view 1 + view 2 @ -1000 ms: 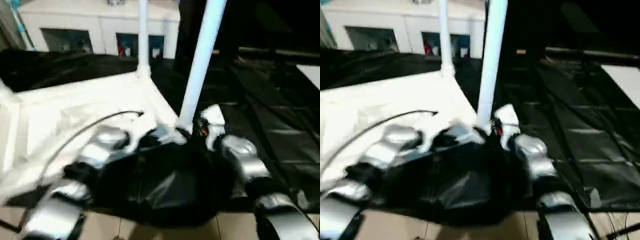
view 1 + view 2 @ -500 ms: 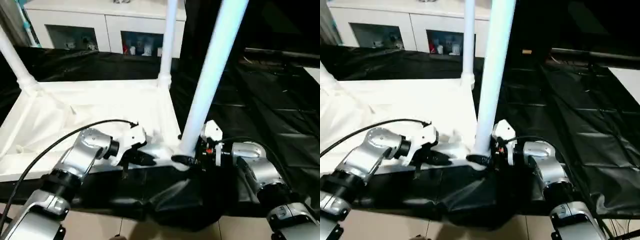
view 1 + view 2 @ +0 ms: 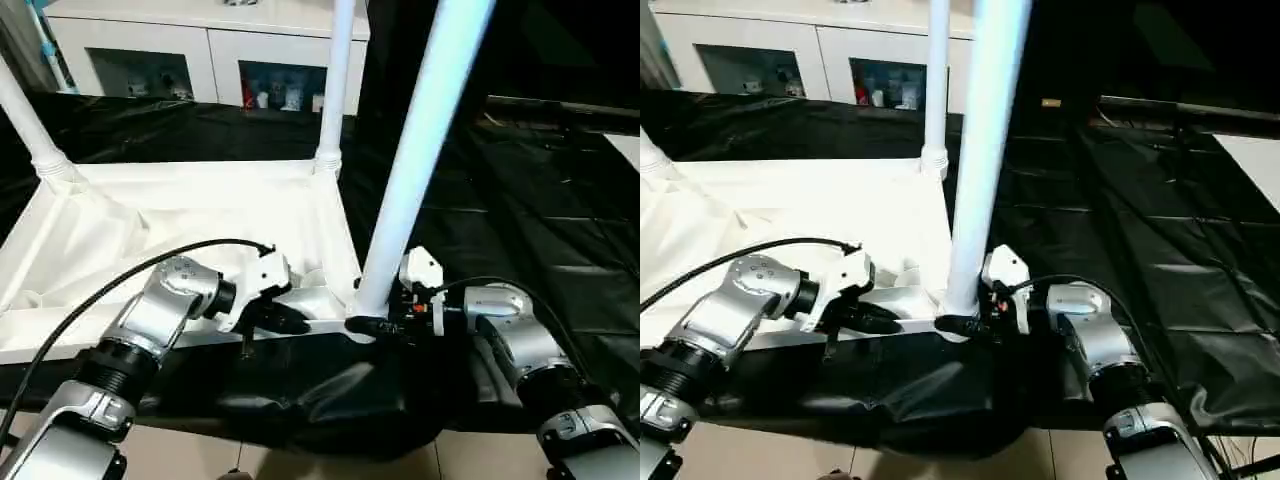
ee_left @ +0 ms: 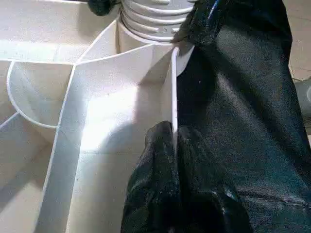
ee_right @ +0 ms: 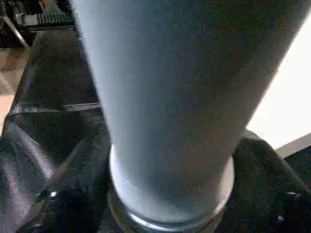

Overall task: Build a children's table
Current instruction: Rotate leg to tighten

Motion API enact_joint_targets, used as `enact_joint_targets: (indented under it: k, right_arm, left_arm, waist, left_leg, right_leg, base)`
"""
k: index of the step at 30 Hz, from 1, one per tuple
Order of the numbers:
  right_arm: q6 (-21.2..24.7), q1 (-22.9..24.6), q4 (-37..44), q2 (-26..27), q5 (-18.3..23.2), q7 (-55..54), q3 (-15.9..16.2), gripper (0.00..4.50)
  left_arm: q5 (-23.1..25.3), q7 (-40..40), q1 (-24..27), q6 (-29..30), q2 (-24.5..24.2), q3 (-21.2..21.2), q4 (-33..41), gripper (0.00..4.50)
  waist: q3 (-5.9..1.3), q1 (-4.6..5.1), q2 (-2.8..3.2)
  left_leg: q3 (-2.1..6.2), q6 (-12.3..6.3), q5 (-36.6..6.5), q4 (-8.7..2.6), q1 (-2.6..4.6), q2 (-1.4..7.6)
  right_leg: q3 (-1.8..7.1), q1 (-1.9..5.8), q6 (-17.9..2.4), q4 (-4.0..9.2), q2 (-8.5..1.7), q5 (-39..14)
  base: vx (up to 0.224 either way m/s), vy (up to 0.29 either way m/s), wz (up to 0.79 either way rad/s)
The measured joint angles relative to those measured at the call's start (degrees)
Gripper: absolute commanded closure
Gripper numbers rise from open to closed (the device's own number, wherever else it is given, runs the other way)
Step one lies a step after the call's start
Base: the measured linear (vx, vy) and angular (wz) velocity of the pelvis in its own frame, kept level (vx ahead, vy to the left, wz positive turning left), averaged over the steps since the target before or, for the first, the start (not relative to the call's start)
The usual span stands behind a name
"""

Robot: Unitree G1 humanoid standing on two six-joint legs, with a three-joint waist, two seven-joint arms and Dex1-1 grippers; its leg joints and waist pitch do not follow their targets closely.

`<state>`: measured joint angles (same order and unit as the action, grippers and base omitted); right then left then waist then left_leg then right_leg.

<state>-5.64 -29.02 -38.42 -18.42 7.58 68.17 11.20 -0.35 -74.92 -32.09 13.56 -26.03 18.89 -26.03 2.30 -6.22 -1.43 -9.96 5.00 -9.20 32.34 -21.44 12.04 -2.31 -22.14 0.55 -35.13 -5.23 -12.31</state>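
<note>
Legwork hinges on our right gripper (image 3: 368, 325), clamped round the base of the upright leg (image 3: 420, 160) at the near corner socket; our left gripper (image 4: 172, 145), nipping the tabletop's side wall (image 4: 173, 92) just beside, steadies it.

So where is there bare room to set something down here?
The black sheet to the right of the near leg lies bare. So does the tabletop underside between the two far legs. It is crowded at the near corner, where the left gripper and the right gripper meet.
</note>
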Motion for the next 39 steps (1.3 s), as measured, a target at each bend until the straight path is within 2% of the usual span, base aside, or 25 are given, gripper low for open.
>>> enact_joint_targets:
  k: [5,13,17,21,25,30,32,37,38,39]
  right_arm:
    - [0.0,0.0,-0.1,0.1,0.1,0.0,0.0,1.74]
    - [0.0,0.0,-1.0,0.9,0.6,-1.0,-0.6,1.78]
    - [-1.0,-0.8,-5.7,5.5,0.7,-12.3,-3.9,1.78]
    - [1.2,-3.6,-10.3,11.1,0.4,-30.0,-8.3,1.78]
    - [1.6,-6.0,-13.6,14.6,0.0,-41.4,-10.2,1.78]
    - [1.7,-12.5,-21.8,20.2,-0.1,-62.9,-15.7,1.78]
    - [1.4,-13.8,-23.5,21.0,-0.1,-66.4,-16.5,1.78]
    - [-0.3,-13.8,-24.3,21.5,-0.2,-66.2,-17.5,1.78]
    - [-0.8,-13.8,-24.6,21.5,-0.2,-65.7,-17.6,1.43]
    - [-1.1,-13.8,-24.7,21.4,-0.2,-65.0,-17.7,1.43]
  left_arm:
    - [0.0,0.1,0.0,0.0,0.0,0.0,0.0,4.50]
    - [0.0,0.6,0.0,0.0,0.0,-0.1,-0.1,4.50]
    - [0.7,6.1,-1.4,-0.5,2.6,-1.7,-4.1,4.50]
    - [2.9,15.6,-5.0,-1.0,7.7,-2.6,-10.4,4.50]
    - [3.9,22.3,-6.9,-1.0,11.2,-3.0,-13.7,4.50]
    - [5.9,33.5,-10.8,-1.0,18.4,-4.0,-20.7,4.50]
    - [6.4,35.3,-11.2,-1.1,19.7,-4.0,-21.6,4.50]
    - [6.8,35.3,-11.1,-1.5,19.7,-3.9,-21.6,4.50]
    - [6.8,35.2,-11.1,-1.9,19.6,-3.8,-21.7,4.50]
    - [6.8,35.0,-11.1,-2.3,19.4,-3.8,-21.8,4.50]
  waist:
    - [0.00,0.02,-0.02]
    - [-0.01,0.12,-0.03]
    - [-0.06,1.10,-0.11]
    - [-0.05,1.58,-0.06]
    - [-0.09,1.49,0.00]
    - [-0.21,1.11,0.02]
    - [-0.31,0.99,0.05]
    - [-0.38,0.94,-0.09]
    - [-0.38,0.95,-0.09]
    - [-0.38,0.99,-0.09]
  left_leg:
    - [0.00,0.00,0.0,0.03,0.01,0.01]
    - [0.00,0.00,0.0,0.08,0.03,0.02]
    - [0.02,0.02,0.0,0.15,0.20,0.01]
    - [0.07,0.05,0.0,0.08,0.40,-0.05]
    - [0.07,0.06,0.0,-0.03,0.47,-0.05]
    - [0.06,0.11,0.0,-0.02,0.44,-0.11]
    - [0.06,0.11,0.0,-0.04,0.44,-0.13]
    - [0.07,0.10,0.0,-0.12,0.40,-0.12]
    - [0.07,0.10,0.0,-0.17,0.40,-0.12]
    - [0.07,0.10,0.0,-0.21,0.41,-0.12]
  right_leg:
    - [0.00,0.00,0.0,-0.04,0.00,0.0]
    - [0.00,0.00,0.0,-0.12,0.00,0.0]
    - [0.04,0.09,-0.1,-0.24,-0.01,0.1]
    - [0.11,0.14,-0.2,-0.23,-0.04,0.2]
    - [0.09,0.19,-0.1,-0.22,-0.05,0.3]
    - [0.15,0.23,-0.1,-0.14,-0.08,0.4]
    - [0.15,0.29,-0.1,-0.06,-0.09,0.4]
    - [0.10,0.29,0.0,-0.02,-0.09,0.4]
    - [0.10,0.28,0.0,-0.01,-0.09,0.4]
    - [0.09,0.27,0.0,-0.01,-0.09,0.4]
  base:
    - [0.000,0.000,0.00]
    - [0.000,0.000,0.00]
    - [0.000,0.000,0.00]
    - [0.000,0.000,0.00]
    - [0.000,0.000,0.00]
    - [0.000,0.000,0.00]
    - [0.000,0.000,0.00]
    - [0.000,0.000,0.00]
    - [0.000,0.000,0.00]
    - [0.000,0.000,0.00]
